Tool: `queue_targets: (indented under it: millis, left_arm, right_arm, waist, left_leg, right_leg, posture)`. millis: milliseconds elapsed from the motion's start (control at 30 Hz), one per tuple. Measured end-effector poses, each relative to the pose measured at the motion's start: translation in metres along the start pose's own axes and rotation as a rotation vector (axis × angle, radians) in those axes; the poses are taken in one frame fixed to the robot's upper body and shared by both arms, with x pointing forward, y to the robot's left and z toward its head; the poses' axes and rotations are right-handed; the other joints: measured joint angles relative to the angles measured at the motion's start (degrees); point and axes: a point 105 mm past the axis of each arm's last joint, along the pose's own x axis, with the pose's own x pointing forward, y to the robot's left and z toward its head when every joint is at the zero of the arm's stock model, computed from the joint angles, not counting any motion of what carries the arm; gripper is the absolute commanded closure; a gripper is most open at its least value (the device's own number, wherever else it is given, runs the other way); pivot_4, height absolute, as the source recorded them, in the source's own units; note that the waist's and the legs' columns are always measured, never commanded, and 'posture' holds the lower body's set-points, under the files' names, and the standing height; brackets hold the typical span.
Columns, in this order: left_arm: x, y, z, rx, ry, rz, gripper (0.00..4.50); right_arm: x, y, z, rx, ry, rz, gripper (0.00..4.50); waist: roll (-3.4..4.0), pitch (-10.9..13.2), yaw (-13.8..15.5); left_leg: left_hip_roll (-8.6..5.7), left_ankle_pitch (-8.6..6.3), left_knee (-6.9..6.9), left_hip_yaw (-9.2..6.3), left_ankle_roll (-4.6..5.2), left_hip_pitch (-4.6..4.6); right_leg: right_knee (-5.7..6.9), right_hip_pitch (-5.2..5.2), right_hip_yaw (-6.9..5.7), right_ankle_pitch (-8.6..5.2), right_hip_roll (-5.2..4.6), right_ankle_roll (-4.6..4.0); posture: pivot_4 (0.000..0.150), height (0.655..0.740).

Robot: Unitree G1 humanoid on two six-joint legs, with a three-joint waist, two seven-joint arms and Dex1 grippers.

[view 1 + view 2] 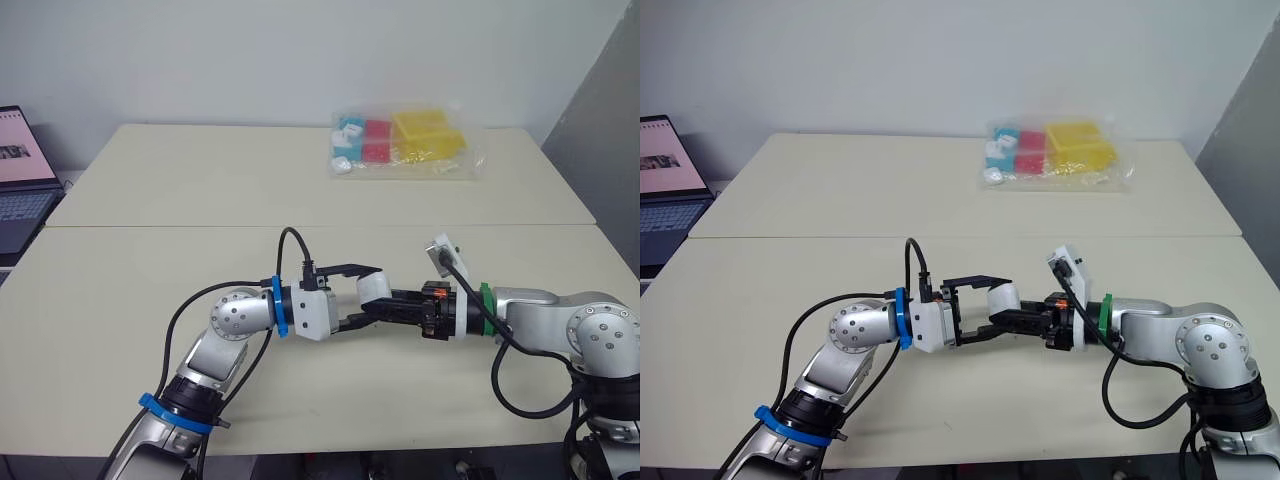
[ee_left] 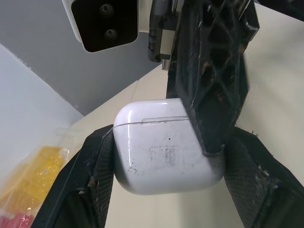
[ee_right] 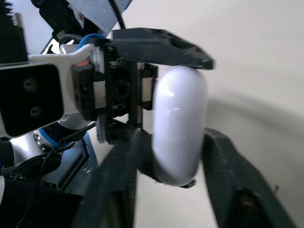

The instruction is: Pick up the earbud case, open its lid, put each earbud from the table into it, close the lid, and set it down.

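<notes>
White plastic earbud case (image 2: 166, 147): light, hard, glossy, likely slippery; grip the body, leave the lid free.
Left tool (image 1: 369, 294): clamps the case.
Right tool (image 1: 388, 303): closing around the case.

A lab or office room: two plain beige tables (image 1: 200, 190) pushed together, a bare white wall (image 1: 250, 50) behind them, an open laptop (image 1: 22, 180) just beside their left edge.

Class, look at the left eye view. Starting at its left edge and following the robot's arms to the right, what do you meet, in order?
laptop → blue wrist ring on the left arm → earbud case → green wrist ring on the right arm
</notes>
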Motion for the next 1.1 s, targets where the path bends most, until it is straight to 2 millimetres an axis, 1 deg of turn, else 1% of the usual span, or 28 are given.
queue_targets:
  millis: [33, 167, 233, 333, 433, 500, 533, 567, 633, 733, 800, 833, 867, 900, 967, 1033, 1100]
  left_arm:
    - [0.000, 0.000, 0.000, -0.001, -0.001, 0.000, 1.67]
    - [0.000, 0.000, 0.001, -0.001, -0.005, 0.001, 1.67]
    - [-0.001, 0.000, 0.001, -0.037, -0.011, 0.010, 0.92]
    - [-0.001, 0.003, -0.002, -0.104, -0.003, 0.023, 0.03]
    - [-0.005, 0.004, -0.005, -0.087, 0.028, -0.005, 0.00]
    - [-0.013, 0.004, -0.015, -0.114, 0.110, -0.044, 0.00]
    - [-0.018, 0.003, -0.023, -0.155, 0.161, -0.059, 0.00]
    - [-0.021, 0.002, -0.027, -0.181, 0.191, -0.062, 0.00]
    - [-0.026, 0.003, -0.035, -0.287, 0.247, -0.051, 0.00]
    - [-0.028, 0.004, -0.036, -0.476, 0.288, -0.033, 0.00]
    - [-0.026, 0.005, -0.029, -0.552, 0.300, -0.052, 0.00]
    - [-0.025, 0.004, -0.025, -0.573, 0.311, -0.078, 0.00]
    - [-0.023, 0.003, -0.021, -0.580, 0.315, -0.098, 0.00]
    - [-0.013, 0.001, -0.017, -0.595, 0.316, -0.116, 0.00]
    - [-0.005, -0.001, -0.017, -0.618, 0.315, -0.120, 0.00]
    - [0.009, -0.006, -0.015, -0.648, 0.314, -0.140, 0.00]
    - [0.017, -0.007, -0.014, -0.649, 0.316, -0.151, 0.00]
  right_arm:
    - [0.000, 0.000, 0.000, 0.002, -0.001, 0.002, 3.72]
    - [0.000, 0.000, 0.000, 0.010, -0.001, 0.007, 3.72]
    - [0.000, 0.001, 0.001, 0.008, 0.000, 0.010, 3.72]
    - [0.001, 0.004, 0.002, -0.016, 0.020, 0.026, 3.72]
    - [0.000, 0.003, -0.001, -0.055, 0.056, 0.013, 3.72]
    - [-0.002, -0.002, -0.001, -0.101, 0.091, -0.022, 3.72]
    - [-0.005, -0.005, -0.001, -0.144, 0.120, -0.052, 3.72]
    - [-0.007, -0.007, 0.000, -0.173, 0.136, -0.070, 3.72]
    - [-0.013, -0.013, -0.001, -0.265, 0.195, -0.117, 3.72]
    - [-0.026, -0.024, 0.000, -0.443, 0.306, -0.189, 3.72]
    - [-0.034, -0.032, 0.003, -0.607, 0.392, -0.225, 3.72]
    - [-0.041, -0.036, 0.005, -0.711, 0.454, -0.245, 3.72]
    - [-0.045, -0.039, 0.008, -0.778, 0.493, -0.259, 3.72]
    - [-0.049, -0.043, 0.014, -0.901, 0.548, -0.265, 3.72]
    - [-0.048, -0.042, 0.016, -0.958, 0.568, -0.240, 3.72]
    - [-0.044, -0.040, 0.014, -1.009, 0.605, -0.184, 3.72]
    - [-0.042, -0.040, 0.013, -1.034, 0.628, -0.157, 3.72]
  waist:
    - [0.00, 0.0, 0.0]
    - [0.00, 0.0, 0.0]
    - [0.00, 0.0, 0.0]
    - [0.00, 0.0, 0.0]
    - [0.00, 0.0, 0.0]
    - [0.02, 0.0, -0.1]
    - [0.02, 0.0, -0.1]
    - [0.03, 0.0, -0.1]
    - [0.05, 0.0, -0.1]
    - [0.07, 0.1, -0.2]
    - [0.10, 0.1, -0.2]
    - [0.14, 0.1, -0.2]
    - [0.15, 0.2, -0.2]
    - [0.15, 0.2, -0.2]
    - [0.13, 0.2, -0.1]
    - [0.11, 0.2, -0.1]
    - [0.11, 0.2, 0.0]
  left_leg:
    - [0.01, 0.00, 0.00, -0.01, 0.00, 0.00]
    - [0.01, 0.00, -0.02, 0.00, 0.00, 0.00]
    - [0.01, 0.00, -0.01, 0.00, 0.00, -0.01]
    - [0.01, 0.00, -0.01, -0.01, 0.00, 0.00]
    - [0.01, 0.00, -0.02, -0.02, 0.00, 0.00]
    - [0.01, 0.00, -0.04, -0.01, 0.00, 0.01]
    - [0.01, 0.00, -0.04, -0.01, 0.00, 0.00]
    - [0.01, 0.00, -0.04, -0.03, 0.00, -0.02]
    - [0.01, 0.00, -0.04, -0.05, 0.00, -0.08]
    - [0.01, -0.01, -0.08, -0.07, 0.01, -0.17]
    - [0.00, -0.01, -0.10, -0.09, 0.00, -0.22]
    - [-0.01, -0.01, -0.12, -0.09, 0.00, -0.25]
    - [-0.01, -0.01, -0.13, -0.09, 0.00, -0.25]
    - [-0.01, -0.01, -0.12, -0.08, 0.00, -0.25]
    - [-0.01, -0.01, -0.11, -0.08, 0.00, -0.25]
    - [-0.02, -0.01, -0.09, -0.08, 0.00, -0.27]
    - [-0.02, -0.01, -0.09, -0.10, 0.01, -0.26]
  right_leg:
    - [0.00, 0.00, -0.01, 0.00, 0.00, 0.00]
    - [0.00, 0.00, 0.00, 0.00, 0.01, 0.00]
    - [0.00, -0.01, 0.01, 0.00, 0.00, 0.00]
    - [0.00, -0.01, -0.01, 0.00, 0.00, 0.00]
    - [-0.01, -0.02, -0.03, 0.00, 0.01, 0.00]
    - [0.00, -0.05, -0.01, 0.00, 0.02, 0.00]
    - [0.00, -0.06, -0.02, 0.00, 0.02, 0.00]
    - [-0.03, -0.06, -0.05, -0.01, 0.02, 0.00]
    - [-0.07, -0.09, -0.08, -0.01, 0.00, 0.01]
    - [-0.22, -0.14, -0.12, -0.01, 0.00, 0.01]
    - [-0.29, -0.19, -0.15, -0.02, 0.00, 0.02]
    - [-0.30, -0.23, -0.13, -0.02, 0.01, 0.01]
    - [-0.33, -0.23, -0.14, -0.03, 0.01, 0.01]
    - [-0.34, -0.22, -0.13, -0.04, 0.01, 0.01]
    - [-0.33, -0.22, -0.12, -0.03, 0.02, 0.01]
    - [-0.31, -0.23, -0.11, -0.03, 0.02, 0.01]
    - [-0.28, -0.23, -0.12, -0.03, 0.02, 0.00]
  posture:
    - [0.150, 0.7400]
    - [0.150, 0.7400]
    - [0.150, 0.7400]
    - [0.150, 0.7400]
    - [0.150, 0.7400]
    - [0.150, 0.7400]
    - [0.150, 0.7400]
    - [0.150, 0.7400]
    - [0.150, 0.7400]
    - [0.150, 0.7400]
    - [0.150, 0.7400]
    - [0.150, 0.7400]
    - [0.150, 0.7400]
    - [0.150, 0.7400]
    - [0.150, 0.7400]
    - [0.150, 0.7400]
    - [0.150, 0.7400]
